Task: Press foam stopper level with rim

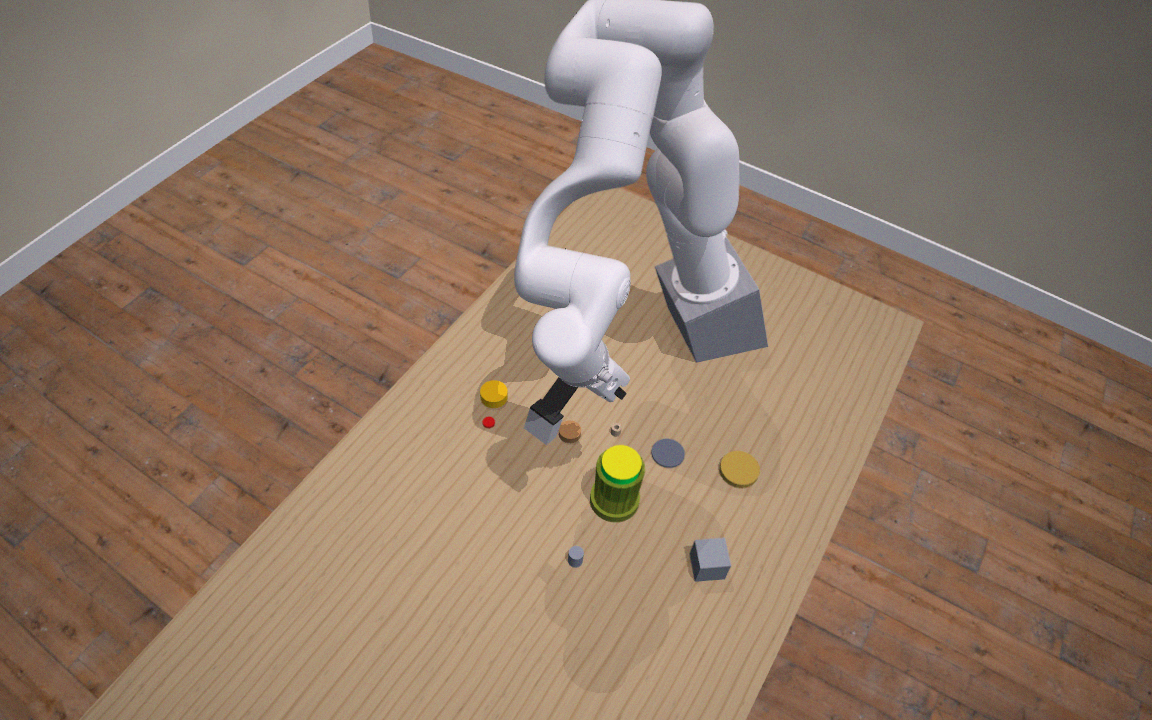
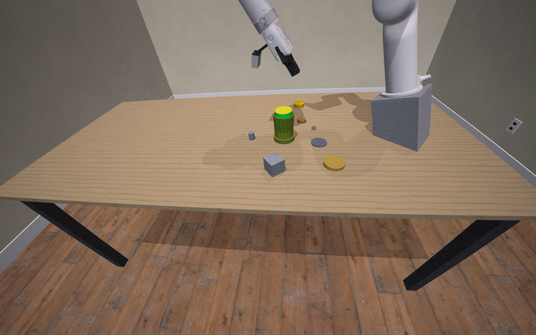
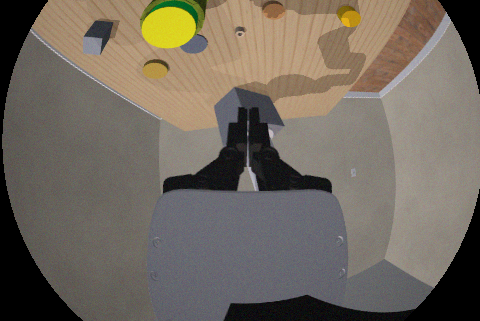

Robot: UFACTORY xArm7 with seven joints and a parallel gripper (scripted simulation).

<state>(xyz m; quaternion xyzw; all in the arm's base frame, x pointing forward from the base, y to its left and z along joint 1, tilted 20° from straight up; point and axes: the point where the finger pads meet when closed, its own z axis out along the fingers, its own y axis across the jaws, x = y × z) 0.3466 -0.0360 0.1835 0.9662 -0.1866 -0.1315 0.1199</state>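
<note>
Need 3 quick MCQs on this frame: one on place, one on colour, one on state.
1. Where is the gripper?
A. Pressing on the stopper
B. In the air, up and away from the jar
C. Resting on the table

2. What colour is the stopper's top?
A. Red
B. Grey
C. Yellow

3. How do the gripper's fingers stand?
A. Shut, holding nothing
B. Wide open
C. Shut on the grey cube

Key:
1 B: the gripper hangs well above the table, clear of the jar.
2 C: the stopper shows a yellow top.
3 A: the wrist view shows the fingers pressed together with nothing between them.
</note>
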